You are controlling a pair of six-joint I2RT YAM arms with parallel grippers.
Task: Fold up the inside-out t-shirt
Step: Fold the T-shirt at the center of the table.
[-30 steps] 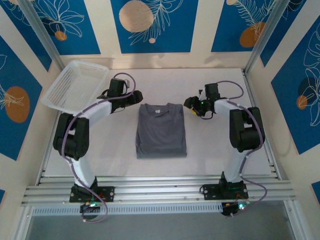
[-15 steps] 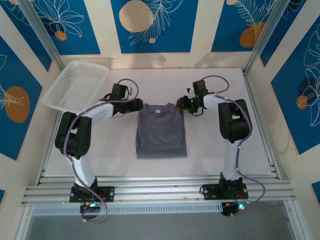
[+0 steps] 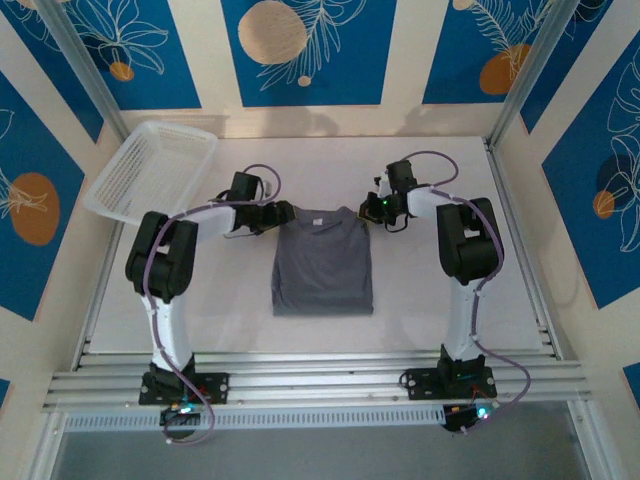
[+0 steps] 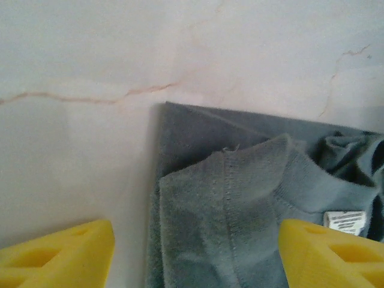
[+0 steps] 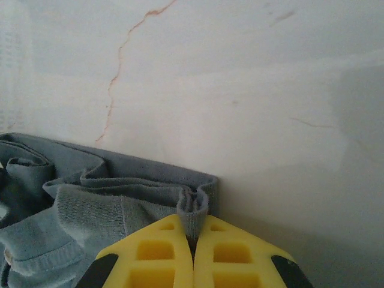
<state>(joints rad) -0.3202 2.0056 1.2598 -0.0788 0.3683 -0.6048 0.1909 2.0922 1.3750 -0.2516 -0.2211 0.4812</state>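
Observation:
The inside-out t-shirt [image 3: 322, 262] lies flat on the white table as a slate-grey rectangle with its sleeves folded in and its collar at the far end. My left gripper [image 3: 285, 213] stands open over the far left shoulder corner [image 4: 222, 198]; its yellow fingertips [image 4: 57, 255] straddle the cloth without pinching it. A white label [image 4: 344, 221] shows at the collar. My right gripper [image 3: 366, 209] is shut on a pinched fold of the far right shoulder corner [image 5: 195, 207], which bunches up between its yellow fingers [image 5: 153, 255].
A white mesh basket [image 3: 150, 170] rests tilted at the far left corner of the table. Metal frame rails [image 3: 320, 380] run along the near edge by the arm bases. Patterned blue walls close in the left, far and right sides.
My right gripper moved left to the shirt's far right corner and shut on it. My left gripper slid right, onto the far left corner, staying open.

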